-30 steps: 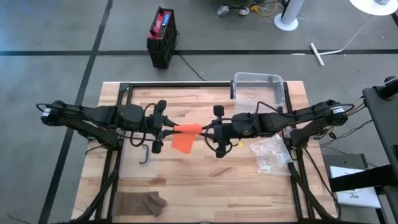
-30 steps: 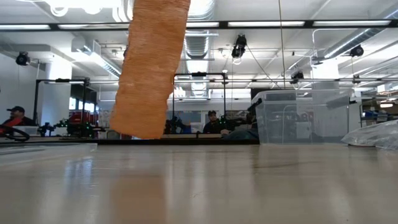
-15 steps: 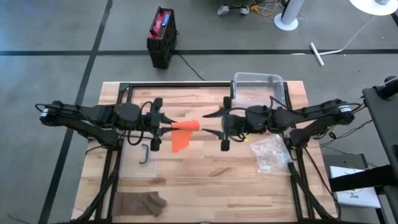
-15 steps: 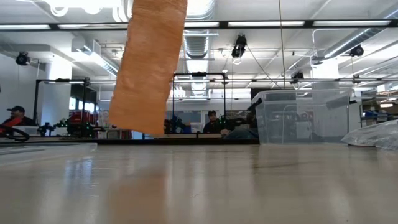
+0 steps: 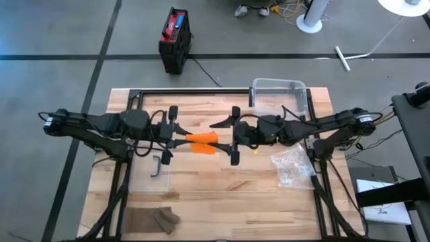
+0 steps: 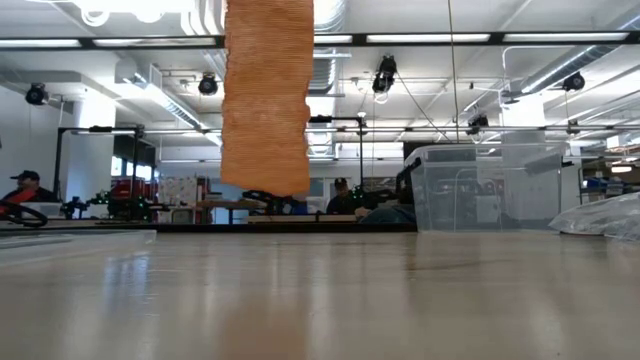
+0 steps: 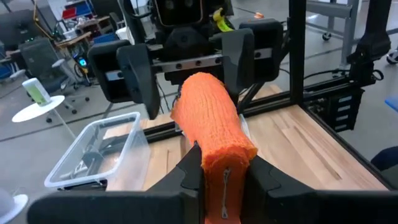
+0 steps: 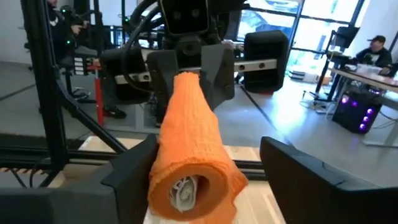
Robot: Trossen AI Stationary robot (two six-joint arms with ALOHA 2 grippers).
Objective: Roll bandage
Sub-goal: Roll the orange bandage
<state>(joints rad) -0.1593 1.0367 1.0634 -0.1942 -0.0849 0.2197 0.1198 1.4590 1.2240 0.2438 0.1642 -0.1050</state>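
Fingers of the left gripper [image 5: 176, 140] are pinching one end of the bandage [image 5: 201, 142] above the table [image 5: 222, 195]; right gripper [image 5: 232, 136] is gaping around its rolled end. Soft, light, springy; grip the roll gently.

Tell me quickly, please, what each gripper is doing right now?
Left gripper: shut on the orange bandage.
Right gripper: open, fingers either side of the bandage roll's free end, not gripping it.
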